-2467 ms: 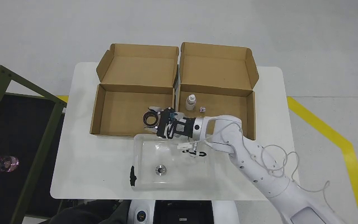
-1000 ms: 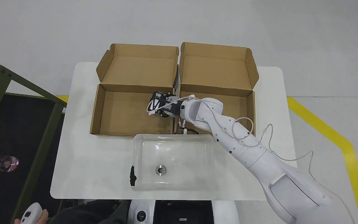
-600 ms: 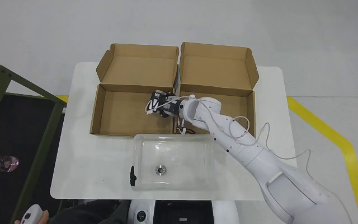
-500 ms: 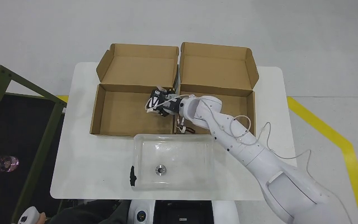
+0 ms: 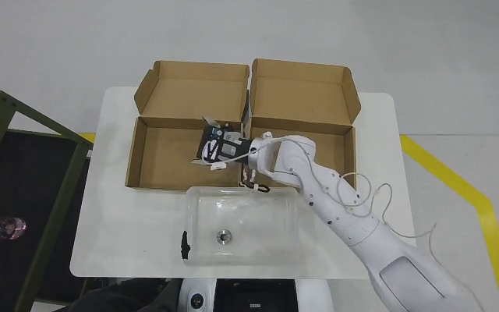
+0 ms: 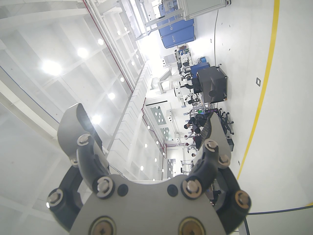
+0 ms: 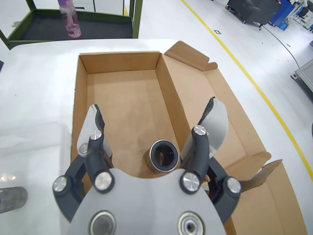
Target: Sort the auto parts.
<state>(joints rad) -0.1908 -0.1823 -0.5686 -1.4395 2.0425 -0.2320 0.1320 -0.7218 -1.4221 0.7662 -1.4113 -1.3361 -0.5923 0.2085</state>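
A dark metal ring (image 7: pixel 163 158) with a silver rim lies on the floor of the left cardboard box (image 5: pixel 168 160) (image 7: pixel 122 91), close to its right wall. My right gripper (image 5: pixel 209 145) (image 7: pixel 154 103) hangs open just above the ring, its fingers apart on either side and not touching it. In the top view the gripper covers the ring. My left gripper (image 6: pixel 145 113) is open with nothing in it and points up at the room's ceiling.
A clear plastic tray (image 5: pixel 277 204) stands in front of the boxes, holding a small round part (image 5: pixel 224 235), with a black part (image 5: pixel 185 245) at its left edge. The right cardboard box (image 5: pixel 312 101) stands open beside the left one.
My right gripper carried the ring from above the tray's back edge into the left box, then opened. The ring now lies free on the box floor.
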